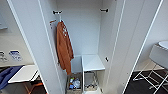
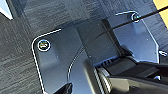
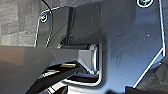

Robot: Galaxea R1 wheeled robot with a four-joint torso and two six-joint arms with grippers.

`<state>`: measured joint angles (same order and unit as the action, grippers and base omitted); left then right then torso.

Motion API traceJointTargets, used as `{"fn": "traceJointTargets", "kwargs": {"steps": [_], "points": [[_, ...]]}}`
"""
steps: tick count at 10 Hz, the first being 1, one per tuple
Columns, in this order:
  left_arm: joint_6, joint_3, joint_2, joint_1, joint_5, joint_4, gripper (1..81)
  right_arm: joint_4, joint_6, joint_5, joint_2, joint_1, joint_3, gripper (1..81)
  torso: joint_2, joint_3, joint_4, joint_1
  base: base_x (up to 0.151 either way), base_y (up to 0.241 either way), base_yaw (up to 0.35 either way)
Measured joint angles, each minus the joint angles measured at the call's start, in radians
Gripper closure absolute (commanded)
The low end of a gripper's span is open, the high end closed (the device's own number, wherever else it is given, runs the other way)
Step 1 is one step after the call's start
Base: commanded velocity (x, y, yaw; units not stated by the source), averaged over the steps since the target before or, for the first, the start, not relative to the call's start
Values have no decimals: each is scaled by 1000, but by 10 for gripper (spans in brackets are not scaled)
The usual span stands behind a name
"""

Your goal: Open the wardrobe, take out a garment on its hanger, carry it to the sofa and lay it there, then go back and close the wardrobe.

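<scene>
Both wardrobe [image 1: 82,37] doors are standing wide open right in front of me, their white panels flanking my head view on either side. Inside, I am seeing only a rust-orange top [image 1: 64,48] hanging from the rail near the left wall, with a white shelf [image 1: 92,62] lower down on the right and a basket of small items [image 1: 74,83] on the wardrobe floor beneath it. Past the left door, a white desk [image 1: 23,73] is standing with a piece of blue fabric [image 1: 7,75] lying just beside it, and I cannot tell what that fabric belongs to. Past the right door, a white chair on a thin wire frame [image 1: 156,63] is sitting on dark carpet. My wrist cameras are looking down over my own dark plates at grey carpet [image 2: 17,50], and my right gripper is open, but I cannot tell whether the left one is open or closed. I am making out nothing black among the things hanging in the wardrobe.
</scene>
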<state>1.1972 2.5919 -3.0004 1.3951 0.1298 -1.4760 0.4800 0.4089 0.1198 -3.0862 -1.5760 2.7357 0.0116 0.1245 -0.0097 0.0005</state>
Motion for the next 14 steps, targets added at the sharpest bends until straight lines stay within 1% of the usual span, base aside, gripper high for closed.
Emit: {"fn": "traceJointTargets", "kwargs": {"steps": [5, 9, 11, 14], "points": [[0, 1, 1, 4, 0, 0, 10, 0, 0, 0, 0, 7, 0, 10, 0, 0, 0, 1, 128, 0, 0], [0, 1, 3, 4, 0, 0, 10, 0, 1, 0, 0, 20, 0, 10, 0, 0, 0, 1, 107, 0, 0], [0, 1, 3, -5, 0, 0, 10, 0, 3, 2, 0, 34, 0, 10, -1, 0, 0, 2, 0, 0, 0], [3, 1, 5, 11, -1, 0, 10, 0, 4, 0, 2, 27, 0, 10, -1, 0, 0, 1, 0, 0, 0]]}}
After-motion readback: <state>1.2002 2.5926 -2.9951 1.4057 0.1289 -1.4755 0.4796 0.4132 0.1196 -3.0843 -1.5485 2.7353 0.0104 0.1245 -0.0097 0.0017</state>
